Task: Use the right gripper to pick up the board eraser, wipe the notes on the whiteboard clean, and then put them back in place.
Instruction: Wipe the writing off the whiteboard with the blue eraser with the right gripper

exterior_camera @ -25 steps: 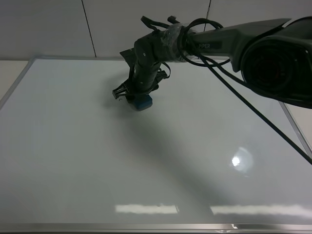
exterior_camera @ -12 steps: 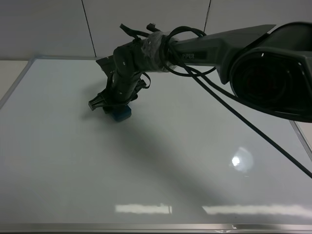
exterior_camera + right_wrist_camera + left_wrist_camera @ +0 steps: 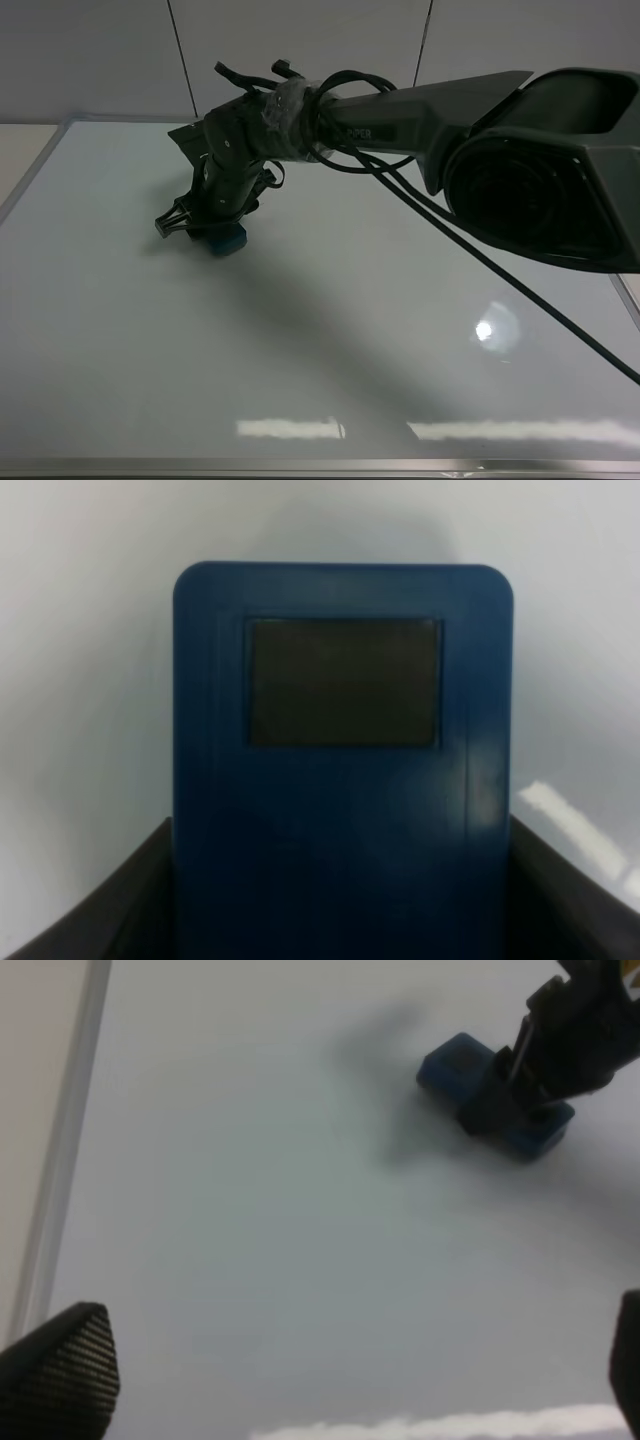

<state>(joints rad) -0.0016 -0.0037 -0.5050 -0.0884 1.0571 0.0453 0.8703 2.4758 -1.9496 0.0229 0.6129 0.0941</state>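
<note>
Whiteboard (image 3: 330, 350) glossy; right gripper (image 3: 212, 230) clamped on eraser (image 3: 229, 242) at 10 o'clock. Both wrist views show its dark patch (image 3: 343, 680).

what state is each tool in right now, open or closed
Left tool: open, holding nothing.
Right tool: closed on the board eraser.

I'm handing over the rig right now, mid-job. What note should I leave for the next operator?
Left gripper: open, empty, above the whiteboard.
Right gripper: shut on the eraser, which rests on the board's far-left area.
Done: eraser gripped; no notes show on the visible board.
Left: check the patch hidden under the arm, wipe if needed, then put the eraser back.
</note>
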